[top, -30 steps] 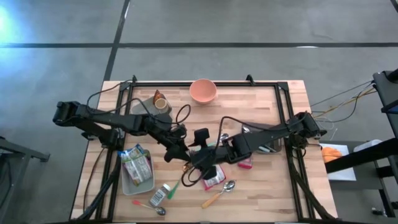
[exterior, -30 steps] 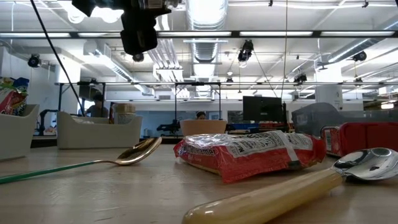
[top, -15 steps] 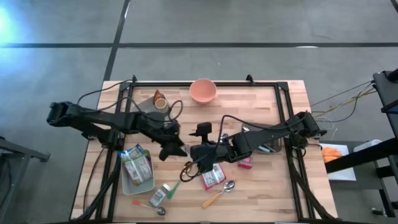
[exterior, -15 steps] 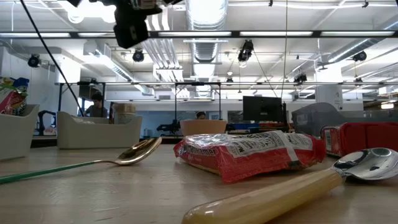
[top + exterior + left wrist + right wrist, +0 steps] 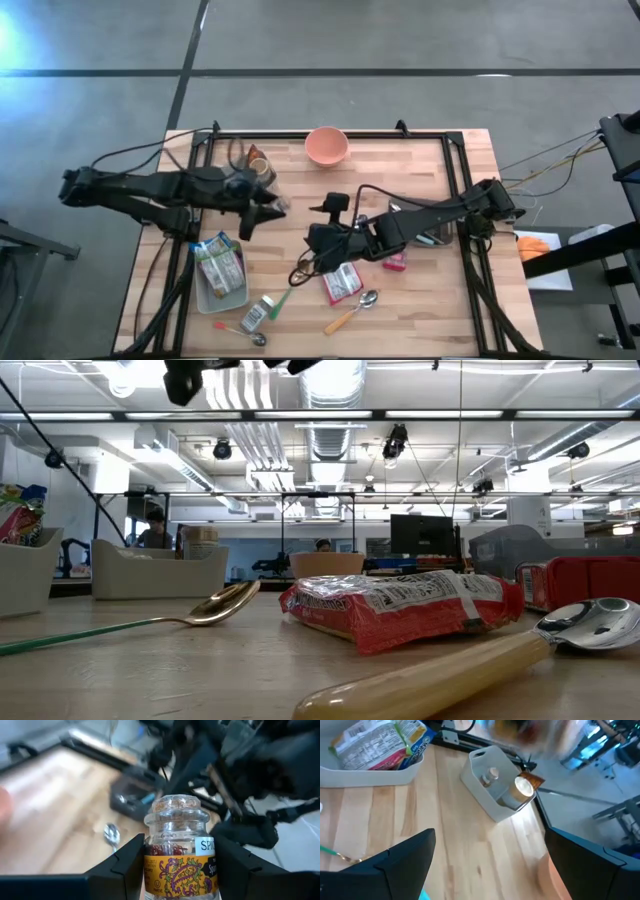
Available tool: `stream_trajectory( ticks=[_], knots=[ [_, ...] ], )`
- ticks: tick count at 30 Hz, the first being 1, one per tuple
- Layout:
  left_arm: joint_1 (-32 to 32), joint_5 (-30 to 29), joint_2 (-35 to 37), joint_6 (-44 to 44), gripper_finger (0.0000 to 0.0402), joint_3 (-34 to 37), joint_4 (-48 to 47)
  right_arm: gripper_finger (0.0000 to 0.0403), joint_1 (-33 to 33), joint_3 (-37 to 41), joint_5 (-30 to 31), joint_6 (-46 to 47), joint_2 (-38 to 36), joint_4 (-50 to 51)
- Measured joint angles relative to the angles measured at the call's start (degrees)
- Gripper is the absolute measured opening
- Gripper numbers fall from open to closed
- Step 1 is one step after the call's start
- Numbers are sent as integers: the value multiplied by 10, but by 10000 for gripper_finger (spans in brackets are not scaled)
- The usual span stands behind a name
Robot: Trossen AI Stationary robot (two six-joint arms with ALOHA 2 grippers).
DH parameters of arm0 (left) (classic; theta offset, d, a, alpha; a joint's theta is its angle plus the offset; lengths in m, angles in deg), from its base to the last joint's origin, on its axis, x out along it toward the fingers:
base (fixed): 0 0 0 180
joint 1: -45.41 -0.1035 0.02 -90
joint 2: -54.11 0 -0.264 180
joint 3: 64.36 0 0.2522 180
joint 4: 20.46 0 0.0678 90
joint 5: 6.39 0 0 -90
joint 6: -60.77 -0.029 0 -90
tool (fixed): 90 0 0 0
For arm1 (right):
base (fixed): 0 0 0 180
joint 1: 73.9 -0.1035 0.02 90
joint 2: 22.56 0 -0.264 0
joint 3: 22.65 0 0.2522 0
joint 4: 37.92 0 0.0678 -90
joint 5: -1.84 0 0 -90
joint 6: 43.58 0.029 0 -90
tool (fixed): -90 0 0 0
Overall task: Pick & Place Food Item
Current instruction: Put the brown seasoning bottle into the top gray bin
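My left gripper [image 5: 262, 207] hangs above the table's left middle, shut on a glass spice jar [image 5: 176, 820] with an orange patterned label and reddish threads inside. My right gripper [image 5: 318, 237] hovers near the table's centre, open and empty [image 5: 490, 835], pointing toward the table's left. A grey bin [image 5: 495, 790] holding other jars stands at the far left. A white tray [image 5: 220, 272] of food packets sits at the near left. My left gripper pinches the jar's labelled body [image 5: 152, 865] between its two fingers [image 5: 125, 867], one on each side, below the neck. The fingers reach out nearly level from the table's left. The jar stands upright in the hold, lifted clear of the table.
A pink bowl [image 5: 326, 146] stands at the far edge. Red packets [image 5: 343, 283] [image 5: 396, 262], a cream-handled spoon [image 5: 350, 310], a small bottle [image 5: 257, 312] and a green-handled spoon [image 5: 240, 332] lie toward the near edge. Cables trail between the arms.
My left gripper has pulled away from my right gripper, rising and going toward the table's left and far edge with the jar in its fingers, and has rolled. My right gripper has stayed near the centre and turned a little.
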Motion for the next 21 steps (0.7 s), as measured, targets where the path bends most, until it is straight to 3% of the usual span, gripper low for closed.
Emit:
stream_trajectory(
  ticks=[5, 12, 18, 21],
  knots=[
    [0, -41, 43, -30, 181, 5, 6, 372, 2, 14, 23, 41, 11, -1],
    [0, -72, 72, -41, 181, 7, -11, 372, 7, 18, 162, 161, 38, 8],
    [0, -73, 84, -54, 181, 7, -22, 372, 13, 18, 164, 200, 74, -91],
    [0, -73, 89, -56, 181, 7, -21, 372, 26, 18, 117, 189, 93, -164]
  ],
)
